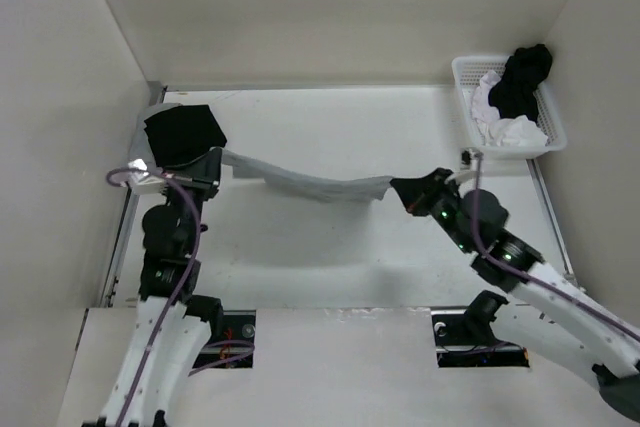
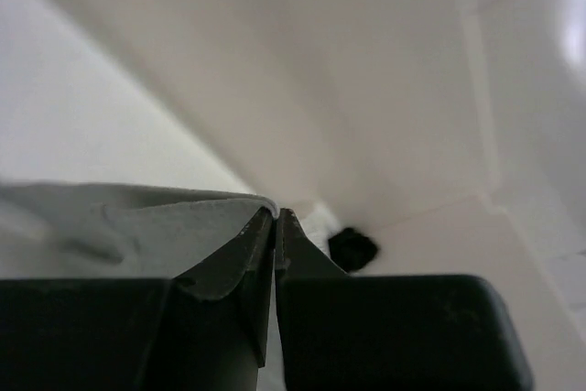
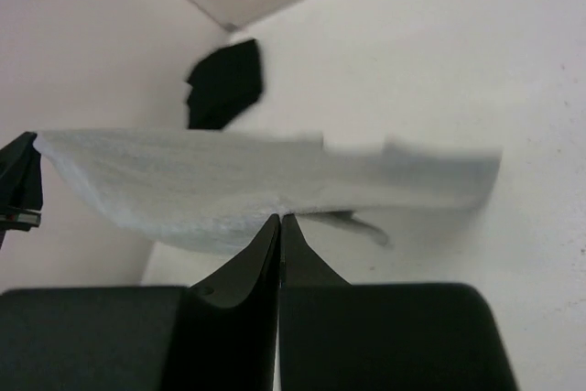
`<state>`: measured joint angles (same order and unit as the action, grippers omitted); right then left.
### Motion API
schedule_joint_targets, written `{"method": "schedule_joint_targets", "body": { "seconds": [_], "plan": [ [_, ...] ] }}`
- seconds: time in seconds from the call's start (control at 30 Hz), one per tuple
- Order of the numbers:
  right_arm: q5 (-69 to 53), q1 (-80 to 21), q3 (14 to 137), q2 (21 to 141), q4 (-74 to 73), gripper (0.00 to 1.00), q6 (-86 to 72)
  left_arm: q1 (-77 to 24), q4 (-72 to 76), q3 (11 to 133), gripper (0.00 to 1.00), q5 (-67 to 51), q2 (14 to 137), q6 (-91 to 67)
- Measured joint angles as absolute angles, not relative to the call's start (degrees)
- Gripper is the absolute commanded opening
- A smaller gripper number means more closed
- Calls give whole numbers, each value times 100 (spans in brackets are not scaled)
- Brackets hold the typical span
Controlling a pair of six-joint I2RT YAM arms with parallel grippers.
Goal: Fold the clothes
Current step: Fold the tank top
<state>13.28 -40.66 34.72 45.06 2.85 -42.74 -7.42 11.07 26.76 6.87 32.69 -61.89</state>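
The clothes, a light grey T-shirt [image 1: 305, 184], hang stretched in a sagging band above the white table between my two grippers. My left gripper [image 1: 218, 167] is shut on the shirt's left end; in the left wrist view its jaws [image 2: 276, 214] pinch the grey fabric edge [image 2: 137, 222]. My right gripper [image 1: 398, 190] is shut on the shirt's right end; in the right wrist view the closed tips [image 3: 279, 219] bite the lower edge of the grey cloth [image 3: 229, 180], which spreads across the frame.
A black garment [image 1: 183, 134] lies at the table's back left corner, also seen from the right wrist [image 3: 225, 82]. A white basket [image 1: 550, 112] at the back right holds black and white clothes [image 1: 520, 82]. White walls enclose the table.
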Motion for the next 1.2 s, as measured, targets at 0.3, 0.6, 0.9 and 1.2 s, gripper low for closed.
{"method": "schedule_joint_targets", "body": {
  "seconds": [0.3, 0.6, 0.9, 1.2],
  "plan": [
    [2823, -6230, 5441, 2858, -2082, 3, -3780, -1485, -626, 3968, 2, 1050, 1833, -5730],
    [1605, -3625, 4735, 4611, -1728, 4, -3393, -1330, -735, 3428, 3, 1146, 3601, -5561],
    [-169, -1811, 5819, 9321, -191, 2, -3538, -790, 996, 4324, 3, 1050, 8659, -5489],
    [-495, -1610, 6082, 9701, 410, 2, -3625, -657, 1745, 4665, 3, 617, 8952, -5647]
  ]
}}
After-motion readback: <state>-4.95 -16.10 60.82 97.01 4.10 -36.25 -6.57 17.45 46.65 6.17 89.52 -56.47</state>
